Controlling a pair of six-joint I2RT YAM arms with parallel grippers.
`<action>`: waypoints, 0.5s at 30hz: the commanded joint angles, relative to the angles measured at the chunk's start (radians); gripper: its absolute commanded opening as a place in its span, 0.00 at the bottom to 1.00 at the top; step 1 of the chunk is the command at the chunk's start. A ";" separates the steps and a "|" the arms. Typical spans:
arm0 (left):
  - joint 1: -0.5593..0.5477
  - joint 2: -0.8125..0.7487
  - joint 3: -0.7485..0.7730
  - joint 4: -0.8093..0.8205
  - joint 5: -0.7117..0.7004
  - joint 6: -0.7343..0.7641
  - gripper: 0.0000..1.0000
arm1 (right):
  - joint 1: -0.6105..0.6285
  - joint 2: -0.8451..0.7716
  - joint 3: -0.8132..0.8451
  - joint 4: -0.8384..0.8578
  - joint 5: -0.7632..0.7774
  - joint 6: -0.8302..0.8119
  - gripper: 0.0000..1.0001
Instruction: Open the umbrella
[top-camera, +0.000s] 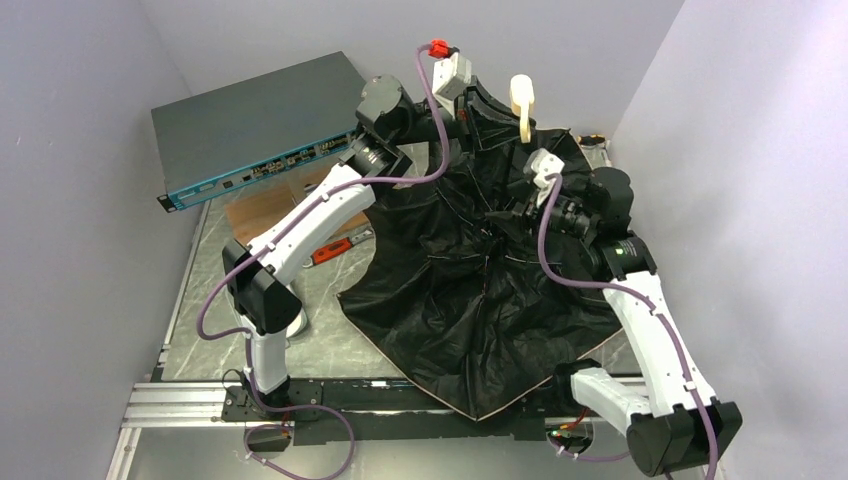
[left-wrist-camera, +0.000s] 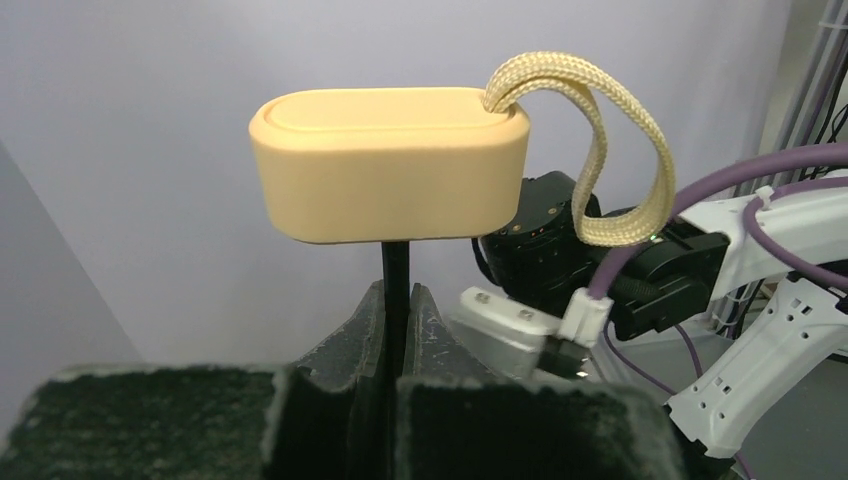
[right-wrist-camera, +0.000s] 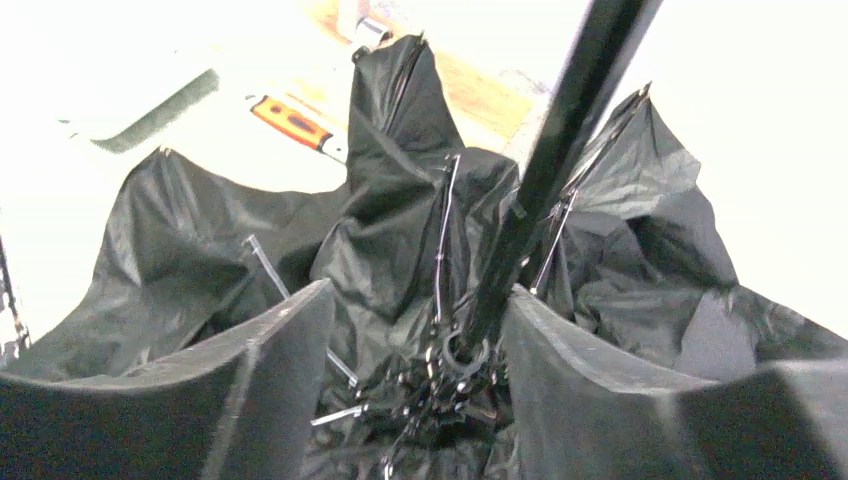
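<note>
The umbrella lies partly spread on the table with its black lining (top-camera: 460, 310) facing up and a tan edge at the front. Its cream handle (top-camera: 522, 98) stands up at the back. In the left wrist view, my left gripper (left-wrist-camera: 397, 300) is shut on the thin black shaft (left-wrist-camera: 396, 262) just below the handle (left-wrist-camera: 390, 165), whose woven strap (left-wrist-camera: 620, 150) hangs to the right. My right gripper (right-wrist-camera: 420, 300) is open, with its jaws either side of the shaft (right-wrist-camera: 560, 150) just above the rib hub (right-wrist-camera: 460, 360). The shaft sits close to the right finger. In the top view the right gripper (top-camera: 510, 210) is over the canopy's centre.
A grey rack unit (top-camera: 260, 125) sits raised at the back left above a brown box (top-camera: 262, 205). An orange-handled tool (top-camera: 330, 250) lies by the canopy's left edge. Walls close in on both sides. A metal rail (top-camera: 180, 405) runs along the front.
</note>
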 joint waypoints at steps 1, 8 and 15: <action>-0.004 -0.074 0.026 0.108 -0.020 -0.020 0.00 | 0.030 0.050 -0.006 0.187 0.084 0.114 0.59; -0.004 -0.103 0.037 0.118 -0.046 -0.040 0.00 | 0.031 0.055 -0.125 0.213 0.125 0.015 0.33; -0.003 -0.115 0.079 0.129 -0.063 -0.048 0.00 | 0.030 0.060 -0.237 0.187 0.129 -0.057 0.17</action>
